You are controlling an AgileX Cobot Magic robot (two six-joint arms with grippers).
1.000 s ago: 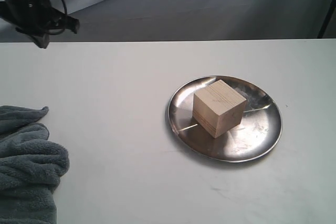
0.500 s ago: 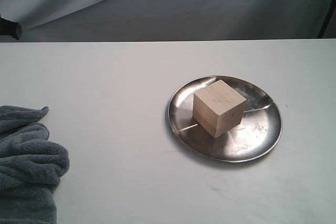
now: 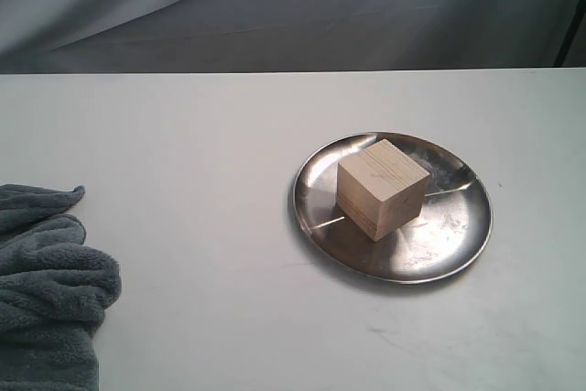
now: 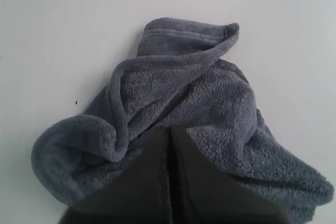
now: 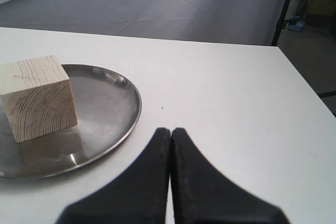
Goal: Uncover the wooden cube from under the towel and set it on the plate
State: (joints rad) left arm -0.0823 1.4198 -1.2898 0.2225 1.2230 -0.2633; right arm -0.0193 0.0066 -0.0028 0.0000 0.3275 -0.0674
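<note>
The wooden cube (image 3: pixel 381 187) stands uncovered on the shiny steel plate (image 3: pixel 458 226), right of the table's middle. The right wrist view has the same cube (image 5: pixel 37 96) resting on the plate (image 5: pixel 110 103). Off the plate's rim, above bare table, my right gripper (image 5: pixel 170 129) is shut with nothing in it. The blue-grey towel (image 3: pixel 46 295) lies crumpled at the table's left edge. My left gripper (image 4: pixel 169 128) hangs above the towel (image 4: pixel 173 85), shut and empty. Neither arm shows in the exterior view.
The white table (image 3: pixel 201 153) runs back to a grey cloth backdrop (image 3: pixel 366 6). A dark stand leg (image 5: pixel 286 3) rises past the table's far corner in the right wrist view.
The left arm, seen at the upper left one second ago, has withdrawn out of the exterior view. Cube, plate and towel have not moved.
</note>
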